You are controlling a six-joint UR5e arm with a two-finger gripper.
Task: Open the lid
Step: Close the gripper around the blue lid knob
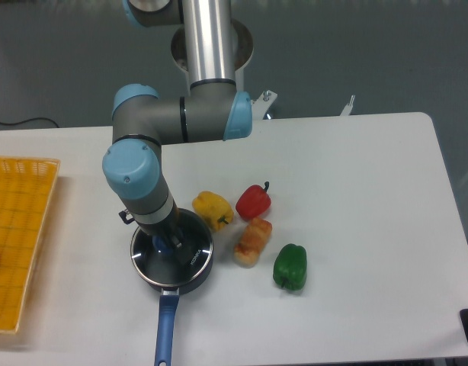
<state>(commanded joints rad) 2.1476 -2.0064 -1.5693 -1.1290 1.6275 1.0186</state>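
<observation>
The round glass lid [190,258] with a metal rim lies flat on the dark blue saucepan [177,284], whose long blue handle [166,329] points toward the table's front edge. My gripper [166,244] reaches straight down onto the lid's centre, where a bit of the light-blue knob [159,245] shows between the fingers. The arm's wrist hides most of the fingers, so I cannot tell whether they are closed on the knob.
A yellow pepper [212,209], a red pepper [254,201], a bread roll [253,241] and a green pepper [290,266] lie just right of the pan. A yellow basket [20,236] stands at the table's left edge.
</observation>
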